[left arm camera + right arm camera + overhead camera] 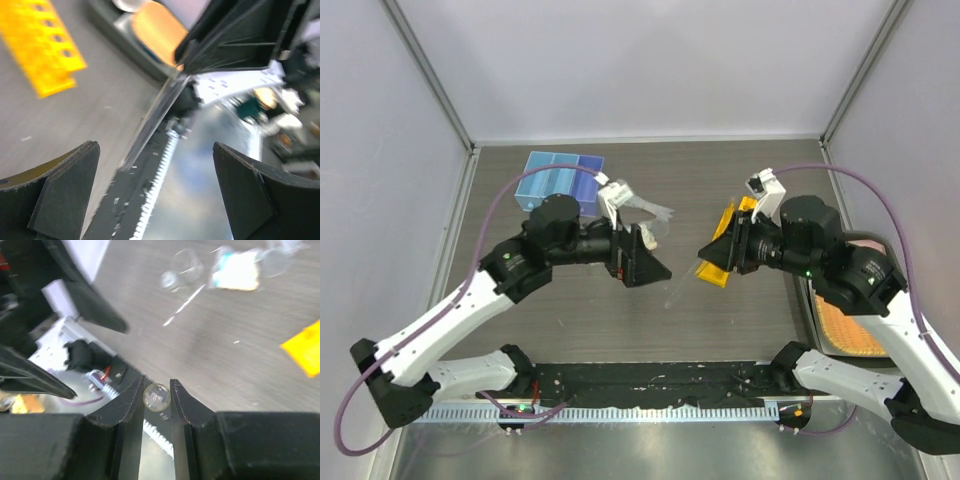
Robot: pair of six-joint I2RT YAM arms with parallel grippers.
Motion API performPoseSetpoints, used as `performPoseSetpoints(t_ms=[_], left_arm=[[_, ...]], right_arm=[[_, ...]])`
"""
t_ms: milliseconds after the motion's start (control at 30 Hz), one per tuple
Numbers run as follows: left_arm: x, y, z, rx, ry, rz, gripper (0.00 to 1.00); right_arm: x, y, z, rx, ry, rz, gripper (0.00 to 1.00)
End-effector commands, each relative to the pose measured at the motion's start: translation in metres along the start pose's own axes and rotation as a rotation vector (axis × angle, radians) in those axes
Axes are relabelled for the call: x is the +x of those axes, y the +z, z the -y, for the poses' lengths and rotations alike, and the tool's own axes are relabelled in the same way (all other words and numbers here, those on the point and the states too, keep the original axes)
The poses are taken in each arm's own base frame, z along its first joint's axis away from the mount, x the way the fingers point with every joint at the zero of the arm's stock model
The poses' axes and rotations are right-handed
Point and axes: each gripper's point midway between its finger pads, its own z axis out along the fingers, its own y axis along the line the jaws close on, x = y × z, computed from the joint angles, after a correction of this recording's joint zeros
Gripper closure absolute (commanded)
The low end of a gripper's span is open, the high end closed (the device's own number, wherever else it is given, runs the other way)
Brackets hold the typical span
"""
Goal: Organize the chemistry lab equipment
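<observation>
Meeting over the table (620, 330): the right gripper (157, 386) fingers pinch one end of a thin clear tube (150, 120), which slants between the left gripper (155, 172) fingers. These are spread wide, clear of it. The yellow rack (718, 270) lies on the table by the right gripper, the packet (237, 271) to its left. White label (235, 82) print is too blurred to read.

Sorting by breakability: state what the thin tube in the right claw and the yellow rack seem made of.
The tube: see-through with a bright sheen; glass or hard clear plastic, cannot tell which. The rack: opaque, even bright yellow with neat round holes; probably moulded plastic, its finish too blurred to judge.
</observation>
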Motion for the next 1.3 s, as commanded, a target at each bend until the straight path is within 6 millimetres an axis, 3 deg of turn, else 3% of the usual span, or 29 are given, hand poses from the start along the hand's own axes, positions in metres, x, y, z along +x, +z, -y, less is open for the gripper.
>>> performPoseSetpoints(t_ms=[0, 100, 200, 333, 433, 467, 633, 967, 1267], left_arm=[[0.006, -0.064, -0.066, -0.543, 0.032, 0.009, 0.0], [0.013, -0.09, -0.069, -0.623, 0.038, 0.012, 0.0], [0.016, -0.103, -0.064, -0.624, 0.042, 0.04, 0.0], [0.026, -0.111, -0.064, -0.631, 0.033, 0.047, 0.0], [0.033, -0.113, -0.066, -0.633, 0.032, 0.032, 0.0], [0.034, -0.114, -0.067, -0.639, 0.034, 0.029, 0.0], [0.042, -0.117, -0.074, -0.665, 0.044, 0.004, 0.0], [0.041, -0.115, -0.078, -0.673, 0.078, -0.011, 0.0], [0.039, -0.107, -0.081, -0.663, 0.088, -0.028, 0.0]], right_arm=[[-0.04, -0.017, 0.041, 0.296, -0.09, 0.131, 0.89], [-0.06, -0.023, 0.063, 0.454, -0.114, 0.194, 0.9], [-0.078, -0.026, 0.084, 0.595, -0.123, 0.248, 0.91], [-0.092, -0.018, 0.117, 0.742, -0.104, 0.26, 0.92], [-0.105, -0.013, 0.149, 0.807, -0.058, 0.257, 0.93], [-0.113, -0.019, 0.166, 0.846, -0.024, 0.278, 0.94], [-0.13, -0.005, 0.206, 0.908, 0.013, 0.28, 0.94], [-0.149, 0.018, 0.24, 0.975, 0.015, 0.271, 0.94], [-0.161, 0.026, 0.251, 1.005, 0.02, 0.292, 0.94]])
